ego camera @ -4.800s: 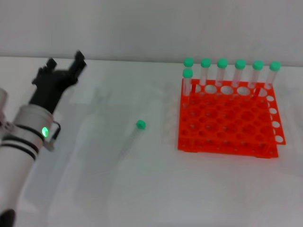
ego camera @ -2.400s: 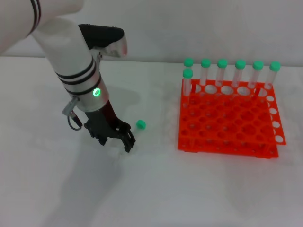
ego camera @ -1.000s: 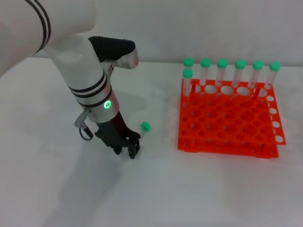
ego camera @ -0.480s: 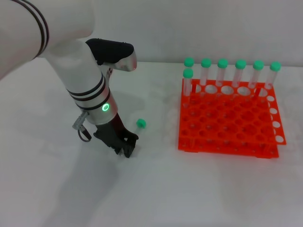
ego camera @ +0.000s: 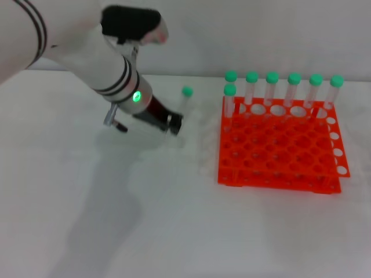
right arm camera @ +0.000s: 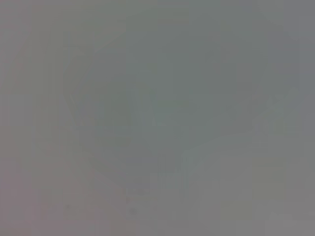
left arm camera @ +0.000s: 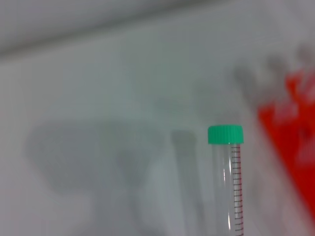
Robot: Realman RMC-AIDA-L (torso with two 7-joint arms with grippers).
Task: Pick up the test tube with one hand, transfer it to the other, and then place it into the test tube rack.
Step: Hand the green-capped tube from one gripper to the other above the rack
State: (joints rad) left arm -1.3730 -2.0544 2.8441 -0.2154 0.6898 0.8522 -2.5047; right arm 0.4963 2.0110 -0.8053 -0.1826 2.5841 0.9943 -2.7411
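Observation:
My left gripper [ego camera: 175, 123] is shut on the test tube [ego camera: 185, 98] and holds it lifted above the table, left of the rack, with the green cap pointing up and away. In the left wrist view the clear tube [left arm camera: 227, 187] with its green cap stands out from the gripper against the white table. The orange-red test tube rack [ego camera: 278, 147] sits on the table at the right, with several green-capped tubes standing along its back row. My right gripper is not in view; the right wrist view shows only plain grey.
The white table [ego camera: 174, 231] stretches in front and to the left. The rack shows as a blurred red patch in the left wrist view [left arm camera: 295, 147]. A pale wall runs behind the table.
My left gripper came down on the lying tube, closed on it and has now lifted it up and back toward the rack. The rack has not moved.

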